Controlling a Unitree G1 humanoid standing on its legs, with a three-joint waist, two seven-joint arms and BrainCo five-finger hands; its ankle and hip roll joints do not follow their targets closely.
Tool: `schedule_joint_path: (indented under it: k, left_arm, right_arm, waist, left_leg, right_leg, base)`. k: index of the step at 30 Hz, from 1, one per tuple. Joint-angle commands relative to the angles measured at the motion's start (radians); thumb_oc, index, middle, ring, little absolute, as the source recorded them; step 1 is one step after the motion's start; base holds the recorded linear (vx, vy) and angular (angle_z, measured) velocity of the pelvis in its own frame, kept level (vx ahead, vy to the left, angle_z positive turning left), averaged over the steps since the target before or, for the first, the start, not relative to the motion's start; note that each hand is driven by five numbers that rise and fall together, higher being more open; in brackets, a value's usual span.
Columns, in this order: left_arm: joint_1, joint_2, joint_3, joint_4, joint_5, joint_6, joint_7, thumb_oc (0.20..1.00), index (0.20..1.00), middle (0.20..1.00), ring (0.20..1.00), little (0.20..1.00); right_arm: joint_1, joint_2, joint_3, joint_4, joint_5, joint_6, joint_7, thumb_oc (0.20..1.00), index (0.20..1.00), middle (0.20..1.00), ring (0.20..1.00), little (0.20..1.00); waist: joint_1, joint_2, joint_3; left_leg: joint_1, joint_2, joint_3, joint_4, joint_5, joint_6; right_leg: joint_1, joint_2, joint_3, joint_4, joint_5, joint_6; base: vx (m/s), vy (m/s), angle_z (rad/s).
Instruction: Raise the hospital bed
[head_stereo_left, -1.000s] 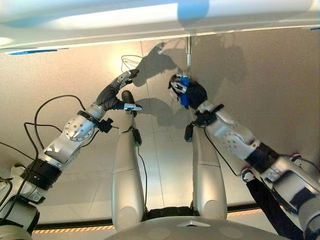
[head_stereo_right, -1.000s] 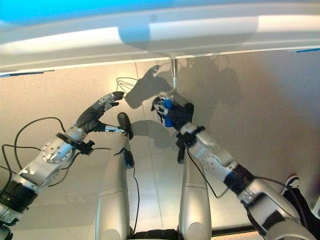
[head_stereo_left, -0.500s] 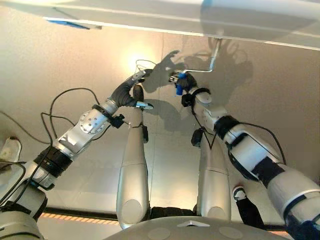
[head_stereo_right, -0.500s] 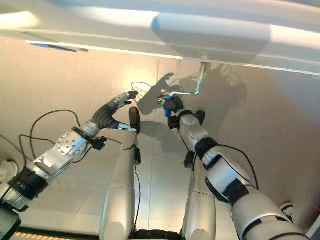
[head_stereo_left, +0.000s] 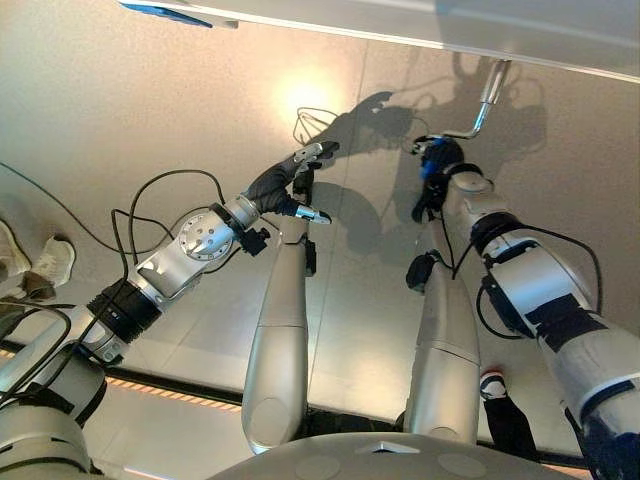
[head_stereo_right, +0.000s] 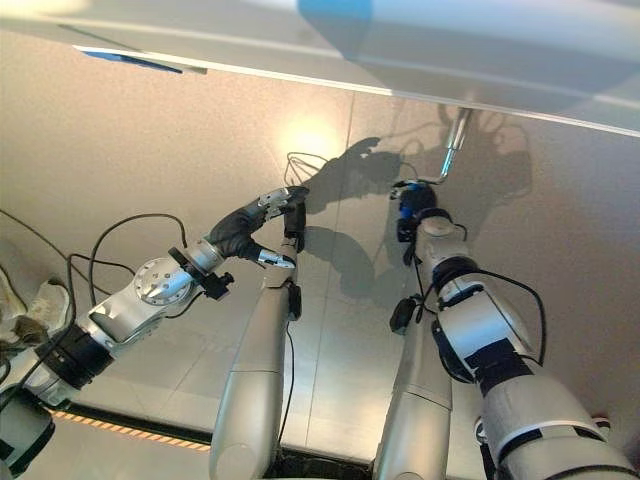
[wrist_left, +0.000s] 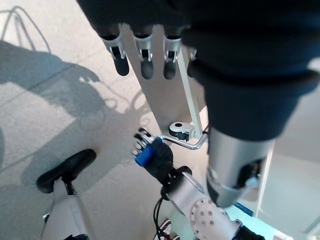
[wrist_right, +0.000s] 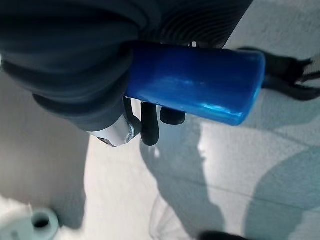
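A silver crank rod (head_stereo_left: 487, 95) comes down from under the white bed frame (head_stereo_left: 500, 25) and bends sideways to a blue handle (wrist_right: 195, 82). My right hand (head_stereo_left: 437, 165) is shut on that handle, fingers (wrist_right: 150, 122) curled round it, to the left of and below the rod. In the left wrist view the handle (wrist_left: 146, 154) sticks out of the right hand's fist (wrist_left: 159, 162), with the rod (wrist_left: 192, 145) behind it. My left hand (head_stereo_left: 290, 180) hovers open over the floor left of the crank, fingers (wrist_left: 142, 55) straight, holding nothing.
The bed frame's edge runs across the top, with blue tape (head_stereo_left: 165, 10) at its left. A person's shoes (head_stereo_left: 45, 265) stand on the floor at the far left. An orange and black strip (head_stereo_left: 150, 385) crosses the floor near the bottom.
The whole picture has shifted with the camera. My right hand has swung the blue handle from above the crank's shaft round to its left side. The left hand stays open.
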Motion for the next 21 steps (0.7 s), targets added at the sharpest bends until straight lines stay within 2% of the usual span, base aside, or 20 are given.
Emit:
schedule_joint_path:
  k: [1, 4, 7, 9, 11, 12, 15, 17, 18, 19, 20, 21]
  left_arm:
    - [0.089, -0.033, 0.027, -0.140, -0.034, -0.022, -0.039, 1.000, 1.000, 1.000, 1.000, 1.000]
    - [0.101, -0.027, 0.033, -0.146, -0.041, -0.022, -0.049, 1.000, 1.000, 1.000, 1.000, 1.000]
    - [0.116, -0.020, 0.046, -0.152, -0.054, -0.023, -0.053, 1.000, 1.000, 1.000, 1.000, 1.000]
    - [0.124, -0.017, 0.051, -0.150, -0.056, -0.024, -0.053, 1.000, 1.000, 1.000, 1.000, 1.000]
    - [0.162, -0.002, 0.089, -0.159, -0.054, -0.031, -0.047, 1.000, 1.000, 1.000, 1.000, 1.000]
    - [0.165, 0.000, 0.090, -0.161, -0.054, -0.031, -0.047, 1.000, 1.000, 1.000, 1.000, 1.000]
    - [0.231, 0.006, 0.152, -0.172, -0.033, -0.029, -0.034, 1.000, 1.000, 1.000, 1.000, 1.000]
    - [0.291, 0.010, 0.190, -0.183, -0.018, -0.026, -0.024, 1.000, 1.000, 1.000, 1.000, 1.000]
    - [0.303, 0.018, 0.233, -0.189, -0.009, -0.029, -0.020, 1.000, 1.000, 1.000, 1.000, 1.000]
    - [0.304, 0.019, 0.231, -0.190, -0.009, -0.028, -0.020, 1.000, 1.000, 1.000, 1.000, 1.000]
    - [0.315, 0.018, 0.224, -0.189, -0.010, -0.028, -0.021, 1.000, 1.000, 1.000, 1.000, 1.000]
    - [0.338, 0.033, 0.270, -0.211, -0.005, -0.032, -0.015, 1.000, 1.000, 1.000, 1.000, 1.000]
  right_arm:
    - [0.089, -0.146, -0.045, 0.053, 0.100, 0.004, -0.039, 0.200, 0.200, 0.200, 0.200, 0.200]
    - [0.150, -0.233, -0.095, 0.062, 0.125, -0.007, -0.055, 0.200, 0.200, 0.200, 0.200, 0.200]
    - [0.217, -0.319, -0.151, 0.027, 0.205, -0.041, -0.060, 0.200, 0.200, 0.200, 0.200, 0.200]
    - [0.236, -0.337, -0.162, 0.004, 0.226, -0.056, -0.057, 0.200, 0.200, 0.200, 0.200, 0.200]
    - [0.304, -0.376, -0.179, -0.118, 0.259, -0.111, -0.057, 0.200, 0.200, 0.200, 0.200, 0.200]
    - [0.309, -0.374, -0.181, -0.124, 0.258, -0.111, -0.060, 0.200, 0.200, 0.200, 0.200, 0.200]
    - [0.455, -0.379, -0.229, -0.418, 0.278, -0.196, -0.075, 0.200, 0.200, 0.200, 0.200, 0.200]
    - [0.597, -0.360, -0.288, -0.637, 0.256, -0.247, -0.098, 0.200, 0.200, 0.200, 0.200, 0.200]
    - [0.678, -0.353, -0.351, -0.807, 0.236, -0.294, -0.109, 0.200, 0.200, 0.200, 0.200, 0.200]
    - [0.685, -0.351, -0.355, -0.814, 0.232, -0.293, -0.113, 0.200, 0.200, 0.200, 0.200, 0.200]
    - [0.698, -0.349, -0.350, -0.813, 0.231, -0.292, -0.114, 0.200, 0.200, 0.200, 0.200, 0.200]
    - [0.787, -0.332, -0.402, -1.024, 0.227, -0.328, -0.094, 0.200, 0.200, 0.200, 0.200, 0.200]
  waist:
    - [-0.044, 0.081, -0.019]
    - [-0.064, 0.071, -0.019]
    - [-0.101, 0.049, -0.019]
    - [-0.109, 0.040, -0.019]
    - [-0.143, 0.009, -0.019]
    - [-0.144, 0.006, -0.019]
    - [-0.189, -0.032, -0.019]
    - [-0.206, -0.054, -0.019]
    - [-0.226, -0.070, -0.019]
    - [-0.225, -0.071, -0.019]
    - [-0.223, -0.071, -0.019]
    - [-0.241, -0.088, -0.019]
  left_leg:
    - [0.008, -0.028, 0.024, 0.062, -0.060, 0.031]
    - [0.016, -0.022, 0.033, 0.065, -0.065, 0.030]
    - [0.038, -0.012, 0.045, 0.057, -0.065, 0.025]
    - [0.046, -0.009, 0.050, 0.053, -0.064, 0.023]
    - [0.064, 0.002, 0.063, 0.041, -0.062, 0.018]
    - [0.066, 0.002, 0.064, 0.039, -0.062, 0.018]
    - [0.079, 0.012, 0.076, 0.030, -0.058, 0.013]
    - [0.123, 0.013, 0.071, 0.030, -0.087, 0.005]
    - [0.103, 0.018, 0.084, 0.017, -0.056, 0.010]
    - [0.105, 0.017, 0.084, 0.016, -0.055, 0.010]
    - [0.137, 0.018, 0.075, 0.022, -0.086, 0.004]
    - [0.121, 0.022, 0.089, 0.012, -0.060, 0.009]
  right_leg:
    - [0.037, -0.002, 0.033, 0.067, -0.092, 0.081]
    - [0.034, 0.003, 0.045, 0.074, -0.097, 0.082]
    - [0.040, 0.009, 0.054, 0.074, -0.099, 0.086]
    - [0.042, 0.011, 0.058, 0.073, -0.100, 0.086]
    - [0.045, 0.019, 0.064, 0.068, -0.099, 0.086]
    - [0.046, 0.019, 0.065, 0.069, -0.099, 0.086]
    - [0.044, 0.029, 0.075, 0.068, -0.097, 0.085]
    - [0.079, 0.032, 0.086, 0.080, -0.126, 0.093]
    - [0.056, 0.034, 0.084, 0.069, -0.099, 0.086]
    - [0.057, 0.034, 0.084, 0.069, -0.099, 0.086]
    - [0.087, 0.035, 0.089, 0.079, -0.128, 0.094]
    - [0.069, 0.036, 0.085, 0.069, -0.104, 0.088]
  base:
    - [0.00, 0.000, 0.00]
    - [0.01, -0.013, -0.04]
    - [0.01, -0.019, -0.06]
    - [0.00, 0.000, 0.00]
    - [0.00, 0.000, 0.00]
    - [0.00, 0.000, 0.00]
    - [0.01, -0.026, -0.07]
    - [0.03, -0.041, -0.15]
    - [-0.01, -0.030, -0.20]
    - [0.00, -0.017, -0.18]
    - [0.01, -0.018, -0.19]
    - [0.00, -0.034, -0.17]
